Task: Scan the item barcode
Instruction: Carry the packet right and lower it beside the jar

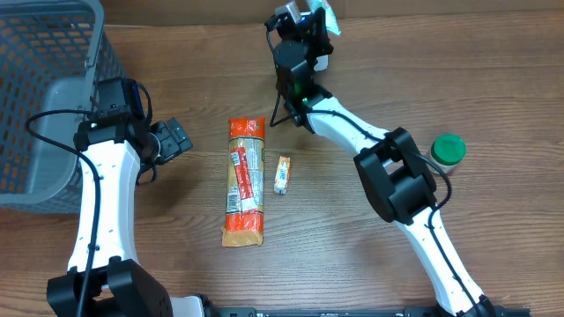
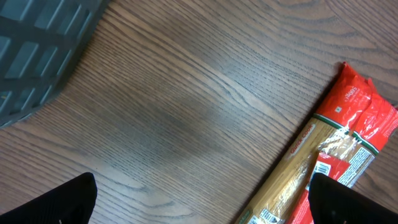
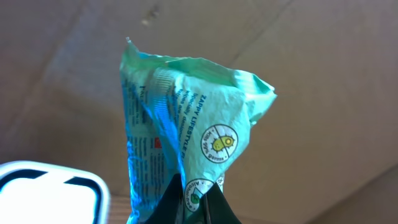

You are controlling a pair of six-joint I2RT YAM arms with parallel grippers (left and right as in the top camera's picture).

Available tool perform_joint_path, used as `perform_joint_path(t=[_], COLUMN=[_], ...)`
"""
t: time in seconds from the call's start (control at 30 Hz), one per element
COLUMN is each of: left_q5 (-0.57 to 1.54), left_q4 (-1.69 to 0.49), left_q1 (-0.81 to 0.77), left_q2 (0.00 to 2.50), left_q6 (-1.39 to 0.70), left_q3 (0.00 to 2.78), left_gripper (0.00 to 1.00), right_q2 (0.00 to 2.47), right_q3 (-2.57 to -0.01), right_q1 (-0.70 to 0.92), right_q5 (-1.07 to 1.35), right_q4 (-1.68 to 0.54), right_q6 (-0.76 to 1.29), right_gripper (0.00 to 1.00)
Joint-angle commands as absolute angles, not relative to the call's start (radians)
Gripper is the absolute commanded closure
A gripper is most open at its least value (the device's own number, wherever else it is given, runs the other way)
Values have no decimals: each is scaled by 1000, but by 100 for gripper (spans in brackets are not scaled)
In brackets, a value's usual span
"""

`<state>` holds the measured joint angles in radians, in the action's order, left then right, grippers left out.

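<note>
Closest to the lens in the right wrist view is a crinkled mint-green packet (image 3: pixel 186 124), printed with small text and round yellow-and-green badges. It stands up from the right jaws, which are closed tight on its lower edge; only the dark fingertips (image 3: pixel 219 208) show at the bottom of the frame. Brown cardboard (image 3: pixel 323 74) fills the background behind it. At the lower left of that view sits a white object (image 3: pixel 50 193) with rounded corners and dark markings; what it is cannot be told.

From overhead, the green packet (image 1: pixel 324 16) is held at the far edge of the table (image 1: pixel 493 70), raised off the wood at the end of the outstretched right arm.

The left jaws stand wide apart with nothing between them, their black fingertips (image 2: pixel 56 202) well above bare wood, between the grey mesh basket (image 1: pixel 44 97) at the left and a long red-and-orange pasta packet (image 1: pixel 245 180) lying flat mid-table. The same pasta packet (image 2: pixel 336 149) enters the left wrist view at the right. Just beside it, to the right and not touching, lies a small sachet (image 1: pixel 281 174). A green-lidded jar (image 1: pixel 447 150) stands near the right arm's elbow
</note>
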<state>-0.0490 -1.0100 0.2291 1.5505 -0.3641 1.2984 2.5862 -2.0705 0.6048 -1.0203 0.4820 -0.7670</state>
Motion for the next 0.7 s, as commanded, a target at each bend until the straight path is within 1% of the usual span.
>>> perform_joint_path(t=[0.0,0.1,0.17,0.27,0.33,0.37,0.5,0.6,0.67], left_q5=[-56,-56,-56,-56,-56,-56,-56,-56,-56], left_q4=[-1010,-1010,-1010,-1010,-1010,-1010,-1010,-1010,-1010], left_q1=[229,229,229,229,229,229,229,229,229], left_q2=[1549,1549,1549,1549,1549,1549,1549,1549,1549], left_q6=[-371,-371,-371,-371,-371,-371,-371,-371,-371], left_q3=[1298,1298,1298,1298,1298,1298,1298,1298,1298], left_gripper=[0,0,0,0,0,0,0,0,0], right_q2=[2416,2337,2279,2186,2132,2106,2051,2049,2057], right_q3=[-2082,-2082,-2082,-2082,-2082,-2082,-2082,-2080,-2062], right_q1=[619,629,633,634,629,622,576,519,472], right_q5=[-1076,-1081,-1081,-1075,-1030,-975,-720,-511,-366], right_q4=[414,253,108,-189,-420,-551,-941,-1180,-1298], right_q6=[-746,-696,-612,-381,-197,-104,131,236,243], right_gripper=[97,97,97,97,97,97,97,96,96])
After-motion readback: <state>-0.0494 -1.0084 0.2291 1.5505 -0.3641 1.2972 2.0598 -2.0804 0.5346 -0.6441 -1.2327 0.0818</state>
